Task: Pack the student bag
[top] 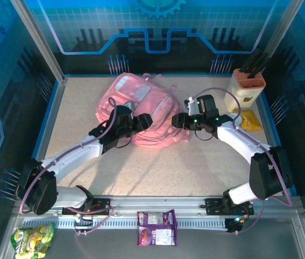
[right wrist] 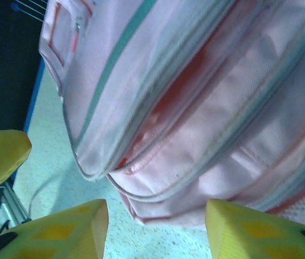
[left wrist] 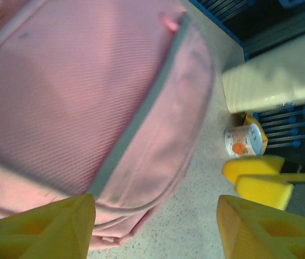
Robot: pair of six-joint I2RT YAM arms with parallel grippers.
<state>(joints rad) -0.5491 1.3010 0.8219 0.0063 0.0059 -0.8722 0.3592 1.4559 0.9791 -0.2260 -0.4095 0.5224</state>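
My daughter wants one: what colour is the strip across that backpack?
Pale grey strip on the pink student bag, best in the left wrist view.

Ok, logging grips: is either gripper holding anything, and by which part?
Nothing held: left gripper and right gripper both stand open at the student bag.

1. White-and-black left arm (top: 74, 154), mauve cable along it: rises from the near-left base and stretches forward and inward, forearm low and almost level.
2. Black left gripper (top: 143, 122) with yellow plastic fingers (left wrist: 39, 226): points inward to the right, jaws well apart, nothing between them.
3. White-and-black right arm (top: 241, 139): elbow bent at the near right, forearm angled forward and inward.
4. Black right gripper (top: 177, 120), green light on its wrist, same yellow fingers (right wrist: 55, 234): points left, jaws apart, empty. The two grippers face each other, near but apart.
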